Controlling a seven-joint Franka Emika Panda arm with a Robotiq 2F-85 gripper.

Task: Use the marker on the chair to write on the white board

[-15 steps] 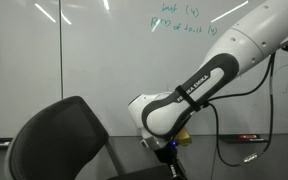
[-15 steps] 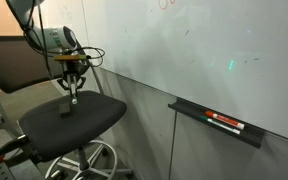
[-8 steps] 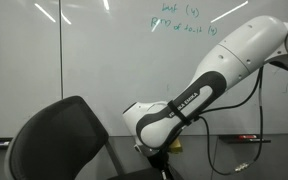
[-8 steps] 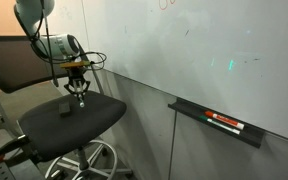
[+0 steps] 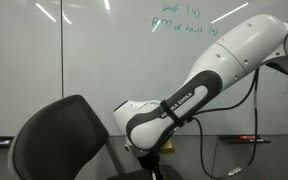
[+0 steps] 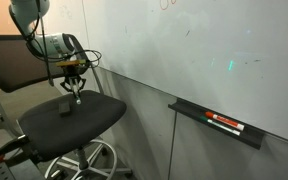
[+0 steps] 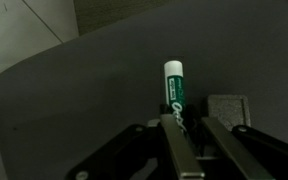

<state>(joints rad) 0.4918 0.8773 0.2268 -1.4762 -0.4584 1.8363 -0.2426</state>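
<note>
The marker (image 7: 175,95) is a thin pen with a green label. It sits between the two jaws of the pincer (image 7: 189,128), right over the seat of the chair (image 6: 84,125). The pincer is squeezed almost all the way shut, and the only thing it holds is the marker. It grips the pen at one end, so most of the pen sticks out past the tips. In an exterior view the marker (image 6: 77,99) hangs down from the pincer, close above the chair seat. I cannot tell for sure if its end touches the seat. A small dark block (image 6: 64,108) lies on the chair seat just beside the marker, and the pincer does not touch it. Next to the chair stands the white board (image 6: 184,50), with green writing high up. A ledge (image 6: 219,125) with red and green pens sits under the white board, well apart from the chair. Some things could go wrong from here, I think. The grip is only on one end, so the pen could tip or slide out when the arm swings from the chair to the white board, or when it presses on the board. I cannot see if the cap is on. If it is, no line will show.
</note>
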